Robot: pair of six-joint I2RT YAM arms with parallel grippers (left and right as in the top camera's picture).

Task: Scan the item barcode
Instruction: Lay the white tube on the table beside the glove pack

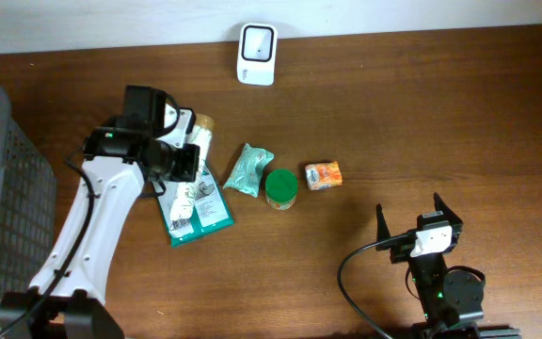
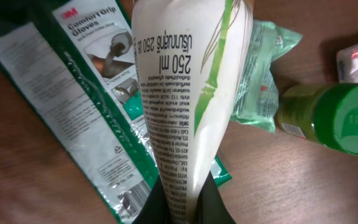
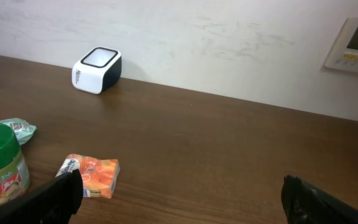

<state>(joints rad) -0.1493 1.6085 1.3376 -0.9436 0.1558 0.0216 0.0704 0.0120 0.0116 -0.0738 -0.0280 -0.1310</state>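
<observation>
White tube (image 2: 185, 93) is gripped in the left pincer (image 1: 179, 160), jaws closed tight on the tube's flat crimped end. It is held over the left-centre of the counter (image 1: 422, 104), above a green-and-white glove packet (image 2: 73, 93). In the left wrist view "250 ml" is read upside down on the tube, beside a green bamboo-style graphic. The block of fine print below it is too small to be read, and no barcode can be made out on the visible face. The packet is marked "3M Comfort Grip Gloves", with product photos beneath the title. The scanner (image 1: 256, 54), a white box with a dark window, is set at the far edge of the counter against the wall, well apart from the tube. To the right of the tube, a row is formed by a teal crumpled packet (image 1: 249, 170), a green-lidded jar (image 1: 281, 188) and a small orange packet (image 1: 324, 175). The jar's label text cannot be made out, nor the orange packet's. The right pincer (image 1: 410, 209) is parked at the near right, jaws spread wide, nothing held. A grey mesh basket (image 1: 3, 188) is seen at the far left edge. A white wall panel (image 3: 353, 43) with a small display is seen in the right wrist view.
</observation>
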